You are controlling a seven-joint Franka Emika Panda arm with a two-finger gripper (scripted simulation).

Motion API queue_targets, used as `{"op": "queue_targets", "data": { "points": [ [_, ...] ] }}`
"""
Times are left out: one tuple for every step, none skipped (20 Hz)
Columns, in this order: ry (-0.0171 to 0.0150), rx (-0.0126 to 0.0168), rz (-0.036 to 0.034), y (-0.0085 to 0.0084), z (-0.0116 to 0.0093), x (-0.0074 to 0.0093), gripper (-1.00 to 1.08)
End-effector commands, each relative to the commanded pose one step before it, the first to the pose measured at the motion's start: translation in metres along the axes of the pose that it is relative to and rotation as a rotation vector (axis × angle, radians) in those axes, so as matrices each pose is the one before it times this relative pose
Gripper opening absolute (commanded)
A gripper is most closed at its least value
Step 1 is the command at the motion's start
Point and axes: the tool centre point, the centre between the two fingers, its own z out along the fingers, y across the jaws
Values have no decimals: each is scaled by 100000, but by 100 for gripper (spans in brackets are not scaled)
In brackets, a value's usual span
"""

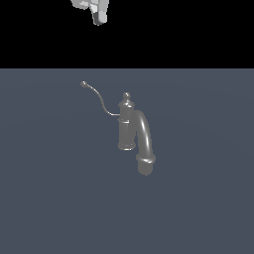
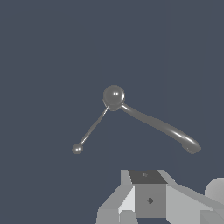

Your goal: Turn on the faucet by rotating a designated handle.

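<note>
The faucet [image 1: 134, 130] is parked upright mid-bench [image 1: 49, 198], its thin handle [image 1: 99, 100] swept off toward the exterior view's left, well away from the thick spout [image 1: 145, 139]. The gripper [image 1: 99, 17] is hung high above, touching nothing, probably so the whole fixture is seen from overhead first. How far the jaws are spread can't be told; nothing's held.

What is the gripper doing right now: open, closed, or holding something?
Gripper: high above the faucet, touching nothing; whether its jaws are open cannot be told.
</note>
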Motion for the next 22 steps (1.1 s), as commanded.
{"op": "queue_targets", "data": {
  "points": [
    [22, 9, 5491, -1238, 1125, 321, -100],
    [3, -11, 2140, -484, 462, 89, -100],
    [0, -9, 2141, -483, 470, 73, -100],
    [-3, -7, 2138, -481, 478, 56, -100],
    [-5, -6, 2140, -478, 486, 41, -100],
    [-8, -4, 2138, -475, 494, 25, -100],
    [-11, -3, 2139, -471, 502, 9, -100],
    [-14, -2, 2138, -466, 509, -7, -100],
    [-17, -1, 2138, -461, 517, -22, -100],
    [-21, 0, 2138, -455, 525, -37, -100],
    [-24, 0, 2139, -449, 532, -52, -100],
    [-27, 0, 2139, -442, 540, -66, -100],
    [-30, 1, 2139, -434, 547, -80, -100],
    [-34, 1, 2139, -426, 555, -95, -100],
    [-37, 1, 2140, -418, 562, -108, -100],
    [-39, 0, 2105, -402, 560, -119, -100],
    [-40, 0, 2003, -374, 539, -125, -100],
    [-41, -1, 1896, -345, 515, -128, -100],
    [-41, -1, 1788, -318, 491, -130, -100],
    [-40, -2, 1680, -291, 465, -129, -100],
    [-40, -2, 1573, -266, 439, -127, -100],
    [-38, -3, 1464, -242, 412, -124, -100]
  ]
}}
